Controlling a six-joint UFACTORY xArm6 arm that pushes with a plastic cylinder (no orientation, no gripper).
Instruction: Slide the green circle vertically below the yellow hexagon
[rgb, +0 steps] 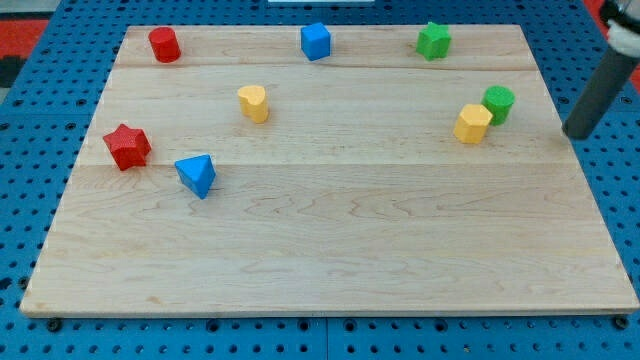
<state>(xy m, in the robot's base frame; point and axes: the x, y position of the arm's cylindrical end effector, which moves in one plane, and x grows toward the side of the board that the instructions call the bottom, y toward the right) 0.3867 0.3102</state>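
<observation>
The green circle (498, 103) stands on the wooden board (330, 260) near the view's right edge. It touches the yellow hexagon (472, 124), which sits just below and to its left. My tip (572, 133) is the lower end of the dark rod at the view's far right. It is to the right of the green circle, about a block's width or more away, near the board's right edge.
A green star (433, 40), a blue cube (315, 41) and a red cylinder (164, 45) line the view's top. A yellow heart-like block (253, 103), a red star (127, 146) and a blue triangle (196, 175) sit at the left.
</observation>
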